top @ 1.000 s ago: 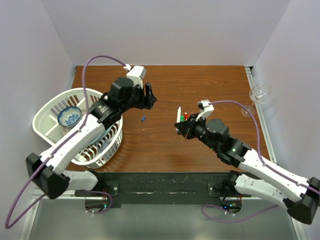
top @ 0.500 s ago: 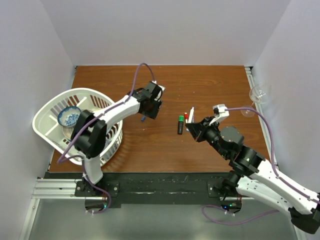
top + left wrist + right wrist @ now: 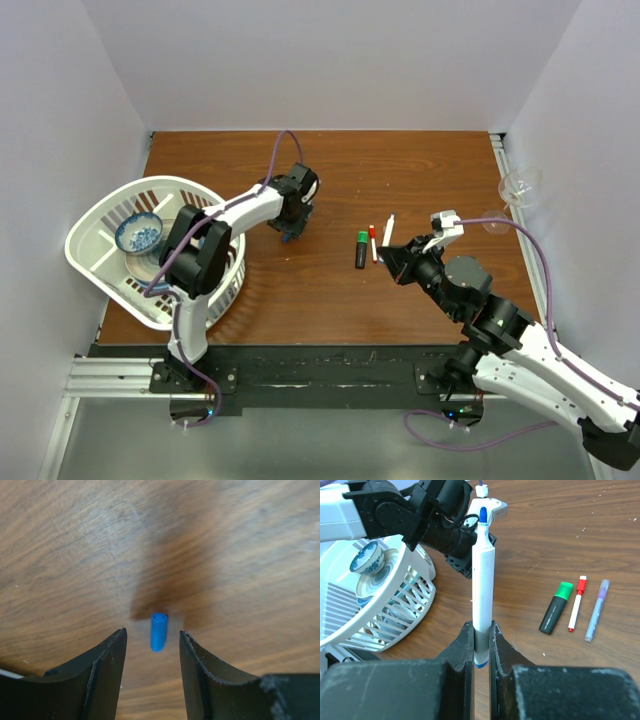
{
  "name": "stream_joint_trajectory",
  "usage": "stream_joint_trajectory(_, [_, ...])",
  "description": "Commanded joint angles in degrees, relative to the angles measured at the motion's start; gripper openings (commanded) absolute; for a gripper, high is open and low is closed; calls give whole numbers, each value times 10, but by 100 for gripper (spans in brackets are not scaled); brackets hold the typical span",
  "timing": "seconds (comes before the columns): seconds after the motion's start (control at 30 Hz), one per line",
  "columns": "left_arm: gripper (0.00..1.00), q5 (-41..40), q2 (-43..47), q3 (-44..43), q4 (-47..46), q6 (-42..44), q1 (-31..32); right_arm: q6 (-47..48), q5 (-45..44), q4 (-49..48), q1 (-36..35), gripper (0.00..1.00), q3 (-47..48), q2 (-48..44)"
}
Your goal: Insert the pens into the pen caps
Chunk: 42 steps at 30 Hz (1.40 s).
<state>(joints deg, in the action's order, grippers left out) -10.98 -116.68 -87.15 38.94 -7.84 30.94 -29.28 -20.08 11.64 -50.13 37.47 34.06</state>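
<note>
A small blue cap (image 3: 158, 631) lies on the wooden table between the fingers of my open left gripper (image 3: 152, 640), which touch nothing. In the top view the left gripper (image 3: 289, 226) is low over the cap (image 3: 286, 238). My right gripper (image 3: 481, 635) is shut on a thin white pen (image 3: 482, 585) with a blue tip, held upright above the table. A black marker with a green end (image 3: 556, 609), a thin white pen with red ends (image 3: 575, 605) and a thin pale pen (image 3: 596, 611) lie side by side. In the top view the right gripper (image 3: 393, 258) is just right of them.
A white slatted basket (image 3: 100, 215) holding a blue-patterned bowl (image 3: 138, 233) stands at the left edge. A clear wine glass (image 3: 520, 187) stands at the far right. Walls close the table on three sides.
My left arm has swung from beside the basket down over the blue cap. My right gripper has drawn back to the right of the lying pens with the white pen in it.
</note>
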Motion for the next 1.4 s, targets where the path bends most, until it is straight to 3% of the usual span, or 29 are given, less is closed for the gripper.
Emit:
stream_joint_trajectory(0.0, [50, 0, -14, -14, -5, 19, -18, 12, -22, -14, 1, 0, 1, 1])
stream_joint_trajectory(0.23, [47, 55, -29, -9, -11, 21, -28, 13, -23, -14, 1, 0, 1, 3])
stream_joint_trajectory(0.53, [35, 76, -38, -4, -6, 18, -30, 17, -30, -15, 1, 0, 1, 8])
stream_joint_trajectory(0.63, [29, 83, -37, 4, -8, 12, -30, 14, -28, -16, 1, 0, -1, 11])
stream_joint_trajectory(0.8, [8, 102, -28, 33, -22, -6, -30, 11, -25, -16, 0, 0, -2, 10])
stream_joint_trajectory(0.87, [0, 106, -13, 51, -37, -16, -30, 7, -21, -14, 1, 0, -4, 11])
stream_joint_trajectory(1.2, [0, 218, 137, 142, -155, -123, -30, -3, 64, -72, 0, 0, -36, 48])
stream_joint_trajectory(1.37, [0, 322, 264, 242, -321, -245, -30, -11, 136, -151, 1, 0, -61, 83])
